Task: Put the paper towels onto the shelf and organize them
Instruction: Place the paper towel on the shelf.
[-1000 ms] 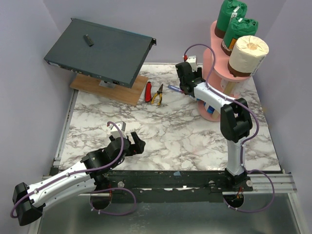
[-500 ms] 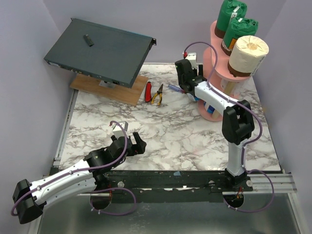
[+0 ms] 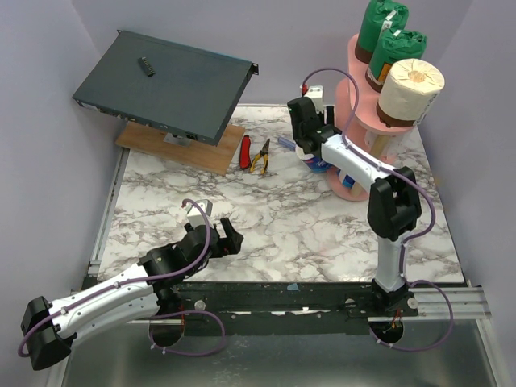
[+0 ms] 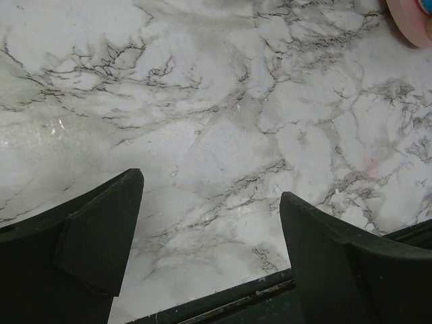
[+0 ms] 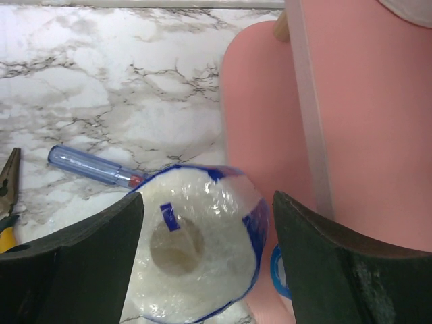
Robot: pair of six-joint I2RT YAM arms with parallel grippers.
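Observation:
The pink shelf [image 3: 345, 101] stands at the back right. Its top tier carries two green-wrapped paper towels [image 3: 381, 24] [image 3: 395, 52] and a bare white one [image 3: 411, 89]. A blue-and-white wrapped roll [image 5: 196, 243] stands on end by the edge of the shelf's bottom board [image 5: 250, 135]; in the top view only a bit of the roll [image 3: 319, 164] shows under the wrist. My right gripper [image 5: 208, 199] hangs open over this roll, with a gap beside its right finger. Far from any roll, my left gripper [image 4: 210, 185] is open above bare marble near the front [image 3: 228, 236].
A blue-handled screwdriver [image 5: 91, 165] and yellow-handled pliers [image 3: 254, 153] lie left of the shelf. A dark grey flat box [image 3: 165, 85] leans on a wooden board [image 3: 181, 149] at the back left. Purple walls close in both sides.
The right gripper's jaws have spread wider around the blue-and-white roll, and its wrist has shifted slightly toward the back. The left arm has barely moved.

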